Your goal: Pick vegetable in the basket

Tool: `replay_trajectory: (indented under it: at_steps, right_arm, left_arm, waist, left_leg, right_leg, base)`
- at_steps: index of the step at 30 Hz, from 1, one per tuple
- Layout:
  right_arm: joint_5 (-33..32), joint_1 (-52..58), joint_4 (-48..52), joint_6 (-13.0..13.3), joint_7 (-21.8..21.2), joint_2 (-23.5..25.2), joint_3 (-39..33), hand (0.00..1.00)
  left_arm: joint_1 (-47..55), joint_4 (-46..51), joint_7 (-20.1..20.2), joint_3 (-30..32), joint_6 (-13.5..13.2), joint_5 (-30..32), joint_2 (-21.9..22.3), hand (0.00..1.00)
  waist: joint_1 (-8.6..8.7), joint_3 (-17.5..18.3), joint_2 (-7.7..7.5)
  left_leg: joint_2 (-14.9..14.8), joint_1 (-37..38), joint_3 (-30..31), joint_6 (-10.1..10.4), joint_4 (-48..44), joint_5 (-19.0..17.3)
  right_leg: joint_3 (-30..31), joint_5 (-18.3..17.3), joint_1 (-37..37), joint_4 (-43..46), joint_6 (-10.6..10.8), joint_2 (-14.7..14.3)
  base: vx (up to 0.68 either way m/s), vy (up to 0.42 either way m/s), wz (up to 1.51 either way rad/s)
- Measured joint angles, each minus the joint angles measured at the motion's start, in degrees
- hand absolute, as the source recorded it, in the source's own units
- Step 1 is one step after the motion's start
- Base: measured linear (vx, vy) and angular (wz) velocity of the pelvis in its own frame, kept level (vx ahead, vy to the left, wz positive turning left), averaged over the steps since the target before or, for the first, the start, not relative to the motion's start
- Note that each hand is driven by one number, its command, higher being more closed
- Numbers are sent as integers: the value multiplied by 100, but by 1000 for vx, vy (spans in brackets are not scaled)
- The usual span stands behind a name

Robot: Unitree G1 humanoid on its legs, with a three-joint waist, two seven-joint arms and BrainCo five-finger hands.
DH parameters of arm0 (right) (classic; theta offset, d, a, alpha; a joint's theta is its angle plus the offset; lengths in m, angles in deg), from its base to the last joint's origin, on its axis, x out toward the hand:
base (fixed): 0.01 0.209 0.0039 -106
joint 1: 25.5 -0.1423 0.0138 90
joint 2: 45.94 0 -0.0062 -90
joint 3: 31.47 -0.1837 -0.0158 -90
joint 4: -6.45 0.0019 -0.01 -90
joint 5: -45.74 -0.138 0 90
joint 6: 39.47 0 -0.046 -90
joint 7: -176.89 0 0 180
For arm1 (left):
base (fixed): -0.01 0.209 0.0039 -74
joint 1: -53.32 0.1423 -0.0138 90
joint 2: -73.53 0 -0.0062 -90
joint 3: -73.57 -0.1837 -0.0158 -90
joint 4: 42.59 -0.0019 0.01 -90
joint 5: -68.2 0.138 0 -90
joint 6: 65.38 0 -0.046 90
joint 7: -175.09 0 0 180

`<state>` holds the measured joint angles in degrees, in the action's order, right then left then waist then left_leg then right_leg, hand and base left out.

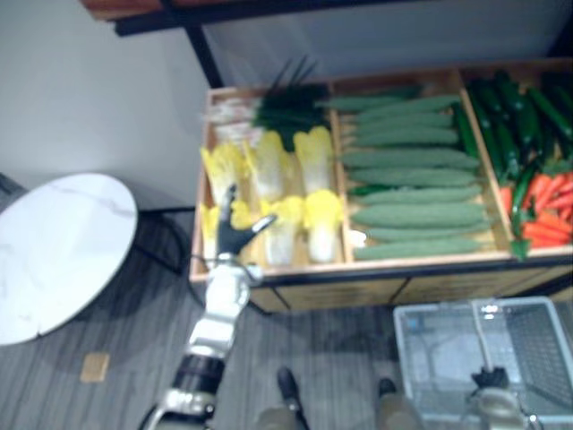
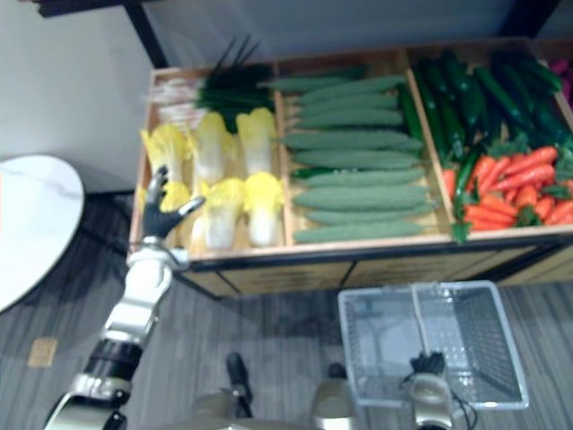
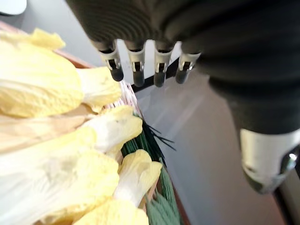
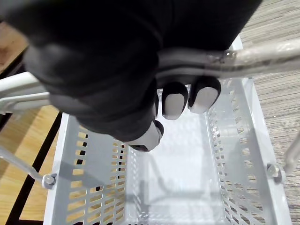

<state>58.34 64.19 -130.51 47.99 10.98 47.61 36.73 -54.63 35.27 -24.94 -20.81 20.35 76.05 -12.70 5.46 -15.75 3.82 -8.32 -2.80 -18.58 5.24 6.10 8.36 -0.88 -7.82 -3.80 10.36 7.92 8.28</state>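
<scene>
My left hand [image 1: 235,235] is up over the near left corner of the wooden display shelf [image 1: 295,279]. It is spread wide and holds nothing: the fingers [image 3: 136,70] are straight, and the thumb sticks out to the side. The pale yellow cabbages [image 1: 269,175] lie just under and beside this hand on its thumb side. In the left wrist view they are heaped close below the palm. From the head views I cannot tell whether the hand touches one of them.

Past the fingertips, behind the cabbages, a bunch of thin dark green stalks [image 1: 288,106] lies in the same compartment. On the thumb side, one compartment over, long knobbly green gourds [image 1: 412,193] are stacked in rows. Further that way, well apart from the hand, are dark green vegetables [image 1: 506,116] and a pile of red-orange ones [image 1: 546,210].

My right hand [image 4: 93,61] is low, in front of the shelf. Its fingers [image 4: 204,96] are curled round the handle [image 4: 267,56] of the white plastic basket [image 2: 491,345], which hangs beneath it above the striped grey floor [image 1: 313,349]. The basket sits well apart from the left hand and the cabbages.

On the outer side of the left arm, a round white table [image 1: 54,251] stands near the wall.
</scene>
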Motion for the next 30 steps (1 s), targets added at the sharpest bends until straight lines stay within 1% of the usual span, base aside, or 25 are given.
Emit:
replay_trajectory:
  at_steps: [1,4,5,7,8,10,11,15,16,18,20,22,23,24,26,27,28,30]
  right_arm:
    - [-18,-29,52,-9,34,6,0,100]
    - [-32,-94,126,-13,154,8,-1,100]
    - [-41,-135,139,-13,193,8,-3,100]
    - [-97,-177,159,-13,202,8,-3,100]
    - [-146,-199,179,-12,252,7,-3,100]
    - [-153,-280,204,-12,318,8,-3,100]
    - [-166,-326,220,-7,350,8,-5,100]
    - [-254,-434,228,14,431,2,-21,100]
    - [-269,-453,228,22,441,2,-28,100]
    - [-375,-467,237,40,451,3,-26,100]
    - [-470,-467,330,44,464,6,-27,100]
    - [-543,-567,355,90,518,9,-24,100]
    - [-572,-591,355,102,553,13,-20,100]
    - [-581,-641,364,123,591,34,-16,100]
    - [-586,-673,440,140,654,83,-12,100]
    - [-593,-677,499,144,679,112,-14,100]
    - [-605,-661,579,144,710,126,-13,100]
    - [-615,-692,606,144,778,125,-14,100]
  left_arm:
    - [-60,-31,-6,0,45,40,1,0]
    - [-312,-385,-41,-4,133,245,3,0]
    - [-519,-662,-101,-44,228,249,3,0]
    - [-653,-795,-172,-54,263,281,3,0]
    - [-754,-876,-244,-62,324,477,2,0]
    - [-862,-925,-321,-64,405,502,-3,0]
    - [-995,-1032,-408,-74,454,640,-3,0]
    - [-1240,-1220,-569,-85,551,699,-2,0]
    - [-1344,-1365,-632,-95,614,709,1,0]
    - [-1545,-1617,-693,-94,643,778,0,0]
    - [-1797,-1875,-735,-93,707,889,-8,0]
    - [-2259,-2325,-817,-91,751,974,-53,0]
    - [-2338,-2410,-843,-90,768,1036,-61,0]
    - [-2479,-2540,-873,-90,810,1104,-93,100]
    - [-2682,-2778,-928,-88,856,1153,-153,100]
    - [-2798,-2893,-1005,-20,865,1214,-178,100]
    - [-2900,-2976,-1016,19,866,1314,-201,100]
    - [-3031,-3047,-1048,33,871,1363,-221,100]
  waist:
    - [67,-47,7]
    - [64,-128,8]
    - [82,-171,19]
    - [90,-274,8]
    - [95,-346,6]
    - [88,-377,12]
    - [102,-465,10]
    - [96,-577,3]
    - [107,-615,18]
    - [128,-690,16]
    - [144,-712,20]
    - [157,-868,5]
    - [157,-882,9]
    - [152,-914,-8]
    - [145,-928,-9]
    - [116,-951,-11]
    - [41,-958,-16]
    - [27,-965,-26]
  left_leg:
    - [9,-41,-2,-8,0,11]
    - [21,-155,-135,-26,0,25]
    - [34,-221,-141,-59,-4,60]
    - [42,-222,-166,-64,-23,82]
    - [49,-243,-222,-64,-28,82]
    - [56,-336,-296,-64,-33,83]
    - [60,-338,-303,-65,-35,84]
    - [68,-412,-421,-57,-37,95]
    - [75,-413,-427,-56,-37,96]
    - [75,-432,-430,-55,-36,97]
    - [76,-599,-434,-74,-37,124]
    - [92,-740,-462,-101,-36,167]
    - [96,-792,-475,-97,-36,174]
    - [99,-868,-541,-94,-35,175]
    - [99,-1003,-622,-92,-34,173]
    - [94,-1046,-688,-84,-33,167]
    - [85,-1083,-769,-73,-32,157]
    - [92,-1151,-803,-73,-31,155]
  right_leg:
    - [1,17,-48,2,18,9]
    - [145,44,-289,105,62,16]
    - [158,50,-382,170,71,25]
    - [192,51,-416,205,72,30]
    - [225,52,-479,251,73,37]
    - [302,53,-633,284,75,38]
    - [307,55,-640,285,76,42]
    - [403,56,-809,361,74,44]
    - [415,56,-819,363,74,50]
    - [419,55,-853,387,74,51]
    - [423,55,-1053,465,74,53]
    - [460,55,-1275,601,75,68]
    - [469,57,-1340,619,78,74]
    - [517,58,-1484,682,83,80]
    - [600,97,-1669,689,133,76]
    - [648,117,-1746,697,145,82]
    - [718,137,-1832,703,156,82]
    - [749,159,-1901,697,172,89]
  base:
    - [-40,20,-10]
    - [-1,14,-17]
    - [33,-4,-10]
    - [46,-4,-7]
    - [38,1,-11]
    - [49,-6,-13]
    - [55,-10,-8]
    - [40,-6,-9]
    - [20,-6,-7]
    - [4,-2,-2]
    - [-16,-3,1]
    - [-36,-4,-1]
    - [-45,-2,-8]
    - [-38,-7,-15]
    - [-21,-11,-17]
    - [4,-17,-20]
    - [9,-17,-19]
    - [5,-7,-6]
